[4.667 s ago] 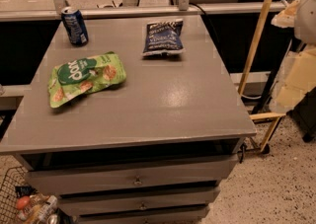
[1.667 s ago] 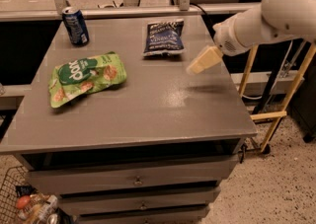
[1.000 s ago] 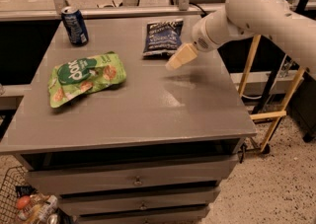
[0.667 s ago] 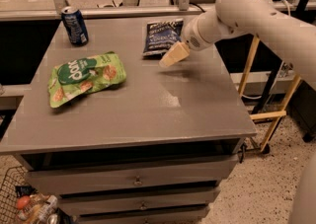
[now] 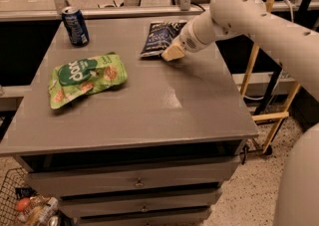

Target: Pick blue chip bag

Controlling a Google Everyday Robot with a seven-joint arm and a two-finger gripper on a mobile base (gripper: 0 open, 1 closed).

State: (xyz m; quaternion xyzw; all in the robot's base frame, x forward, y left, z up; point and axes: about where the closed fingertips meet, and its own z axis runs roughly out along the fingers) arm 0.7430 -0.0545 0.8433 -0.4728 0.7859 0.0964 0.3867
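Observation:
The blue chip bag (image 5: 160, 38) is a small dark navy bag with white lettering, lying flat near the back of the grey cabinet top (image 5: 149, 95), right of centre. My gripper (image 5: 173, 52) comes in from the right on a white arm (image 5: 259, 18). Its tan fingertip end sits at the bag's front right corner, just above or touching it. The arm hides part of the bag's right edge.
A larger light-green snack bag (image 5: 85, 76) lies at the left of the top. A blue soda can (image 5: 75, 25) stands at the back left corner. A wooden frame (image 5: 261, 70) stands right of the cabinet. A wire basket (image 5: 27, 205) with items sits at the lower left on the floor.
My arm has swung in from the right edge of the view and moved left and back across the top, bringing the gripper to the blue chip bag's front right corner. The bag's front edge has shifted slightly left; the other objects have not moved.

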